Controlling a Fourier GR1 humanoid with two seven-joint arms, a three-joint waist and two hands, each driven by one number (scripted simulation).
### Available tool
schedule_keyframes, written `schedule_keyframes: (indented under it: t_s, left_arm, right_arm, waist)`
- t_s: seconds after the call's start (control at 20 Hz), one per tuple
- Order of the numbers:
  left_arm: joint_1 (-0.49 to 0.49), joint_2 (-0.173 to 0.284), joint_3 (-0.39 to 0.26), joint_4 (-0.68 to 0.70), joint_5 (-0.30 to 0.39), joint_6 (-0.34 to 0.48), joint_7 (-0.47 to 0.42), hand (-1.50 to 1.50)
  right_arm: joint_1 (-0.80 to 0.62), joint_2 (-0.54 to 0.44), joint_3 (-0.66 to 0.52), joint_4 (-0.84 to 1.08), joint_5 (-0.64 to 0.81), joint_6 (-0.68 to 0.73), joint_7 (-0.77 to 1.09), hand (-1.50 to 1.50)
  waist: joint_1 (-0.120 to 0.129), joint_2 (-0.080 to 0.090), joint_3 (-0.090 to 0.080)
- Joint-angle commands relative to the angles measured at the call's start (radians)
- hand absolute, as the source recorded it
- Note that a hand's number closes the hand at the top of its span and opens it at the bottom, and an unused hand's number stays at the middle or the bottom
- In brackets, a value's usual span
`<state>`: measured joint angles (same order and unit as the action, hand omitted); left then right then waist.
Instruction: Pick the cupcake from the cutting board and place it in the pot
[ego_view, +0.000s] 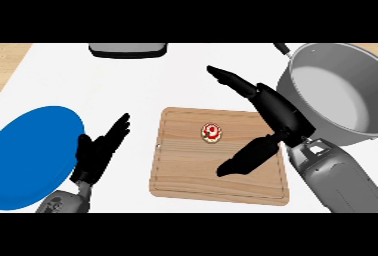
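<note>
At the white desk, we see the cupcake sitting on the wooden cutting board, in the board's upper middle, with nothing touching it. Our right robot hand hangs over the board's right side, spread wide: the fingers stretch straight toward the far left, past the board's top edge, while the thumb reaches down over the wood just right of the cupcake (it has hold of nothing). The grey pot stands at the right, beside the board's upper right corner and partly behind the right forearm. Our left robot hand rests at the lower left, fingers straight and pointing up, between the blue plate and the board, overlapping the plate's right rim. A dark-rimmed grey object lies at the desk's far edge.
</note>
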<state>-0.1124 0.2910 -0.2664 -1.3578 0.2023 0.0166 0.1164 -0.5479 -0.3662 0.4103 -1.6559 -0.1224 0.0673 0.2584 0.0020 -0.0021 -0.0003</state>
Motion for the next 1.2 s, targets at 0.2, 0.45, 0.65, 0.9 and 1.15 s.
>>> schedule_keyframes:
  t_s: [0.2,0.45,0.65,0.9,1.15]
  left_arm:
    - [-0.029,0.006,0.033,0.020,0.013,-0.041,0.013,0.00]
    - [0.026,-0.013,0.009,0.009,-0.044,-0.019,-0.031,0.00]
    - [0.058,-0.007,0.041,-0.062,-0.019,-0.048,0.021,0.00]
    - [0.019,-0.024,0.067,-0.088,-0.040,-0.040,0.084,0.00]
    - [0.064,-0.083,0.044,-0.044,-0.091,-0.048,0.022,0.00]
  right_arm:
    - [-0.112,0.036,0.053,0.244,-0.027,0.185,0.137,-1.50]
    - [-0.140,0.069,0.108,0.399,0.072,0.278,0.064,-1.50]
    - [-0.037,0.032,0.079,0.439,0.176,0.295,-0.077,-1.50]
    - [-0.018,0.023,-0.022,0.444,0.224,0.291,-0.177,-1.50]
    - [-0.067,0.135,-0.072,0.612,0.263,0.321,-0.262,-1.50]
  waist:
    - [0.015,0.007,0.000]
    - [0.015,0.006,0.000]
    - [0.007,0.003,0.001]
    - [0.001,0.001,0.001]
    - [0.006,0.003,0.000]
